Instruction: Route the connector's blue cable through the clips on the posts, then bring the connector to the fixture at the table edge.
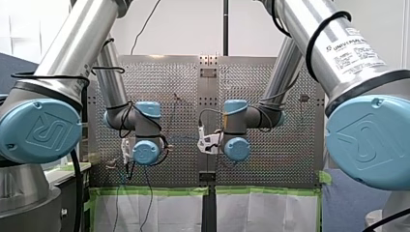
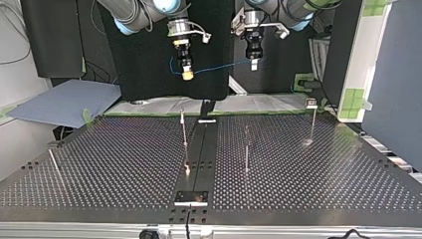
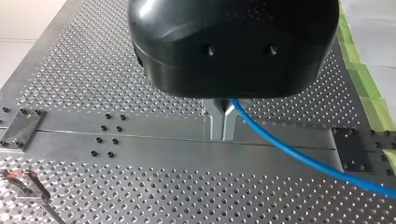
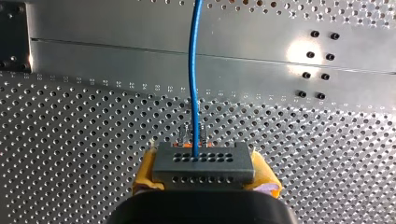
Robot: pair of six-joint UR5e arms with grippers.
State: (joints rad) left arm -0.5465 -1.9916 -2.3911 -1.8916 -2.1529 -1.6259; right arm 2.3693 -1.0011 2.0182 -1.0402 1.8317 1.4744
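Perforated metal desk (image 2: 124,164) fills the top view, with a smooth strip down its middle, thin upright metal posts (image 2: 184,130) on either side of the strip, and a dark flat plate (image 2: 191,197) at the strip's 6 o'clock end, by the desk edge. Both grippers hang at the posts' 12 o'clock, above the far edge. A thin blue cable (image 2: 219,67) is slung between them, running roughly from 9 to 3 o'clock.

Only the wrist views show the grips up close. My left arm's black gripper (image 3: 223,126) has its metal fingers (image 3: 216,122) pressed together on the cable, which trails off to one side. My right arm's gripper (image 2: 187,74) clamps a grey rectangular connector (image 4: 204,163) between yellow pads (image 4: 145,175). The connector's long axis lies across the fingers. The cable leaves its holed face straight ahead, over the desk.
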